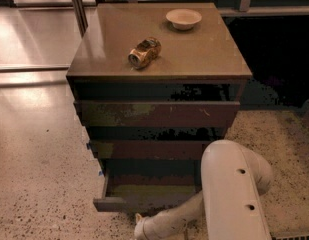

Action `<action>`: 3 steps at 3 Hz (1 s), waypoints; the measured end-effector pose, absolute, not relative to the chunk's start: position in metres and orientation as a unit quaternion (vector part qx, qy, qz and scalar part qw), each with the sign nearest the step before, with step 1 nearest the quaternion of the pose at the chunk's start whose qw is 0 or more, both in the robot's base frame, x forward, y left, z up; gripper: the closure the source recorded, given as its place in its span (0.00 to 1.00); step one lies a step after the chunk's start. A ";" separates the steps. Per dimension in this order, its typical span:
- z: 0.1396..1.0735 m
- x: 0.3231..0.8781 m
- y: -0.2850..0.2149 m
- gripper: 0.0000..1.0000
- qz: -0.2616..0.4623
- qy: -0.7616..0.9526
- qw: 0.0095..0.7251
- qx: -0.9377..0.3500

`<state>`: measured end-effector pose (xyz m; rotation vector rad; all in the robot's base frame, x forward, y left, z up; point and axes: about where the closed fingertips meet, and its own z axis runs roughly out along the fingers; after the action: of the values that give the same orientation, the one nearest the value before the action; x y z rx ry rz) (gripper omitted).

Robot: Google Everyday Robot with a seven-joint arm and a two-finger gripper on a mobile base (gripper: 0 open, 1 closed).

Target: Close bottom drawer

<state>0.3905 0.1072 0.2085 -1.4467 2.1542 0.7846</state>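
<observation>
"Camera view: which step is in hand?"

"The push, I'd say. The bottom drawer (144,203) stands pulled out at the foot of the cabinet (204,49). The gripper (142,229) sits low, just in front of its slab. Open or closed, I cannot tell."

"Next?"

"A straight shove inward, square to the front."

"Anything inside?"

"Only bare tray floor shows. Up top, a bowl (183,18) looks empty, and a can (144,52) lies on its side nearby."

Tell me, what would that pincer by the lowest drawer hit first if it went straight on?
Likely the floor. The pincer, low in front of the bottom drawer, seems to point toward the picture's left, along its front, not into it, though depth is unclear.
</observation>
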 end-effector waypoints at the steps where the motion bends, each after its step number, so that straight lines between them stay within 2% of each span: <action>1: 0.208 0.391 0.107 0.00 0.283 0.776 0.214 -0.521; 2: 0.201 0.402 0.115 0.00 0.282 0.774 0.216 -0.525; 3: 0.192 0.460 0.137 0.00 0.274 0.768 0.242 -0.526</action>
<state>0.4596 0.1375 0.1915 -1.4384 2.1006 0.7484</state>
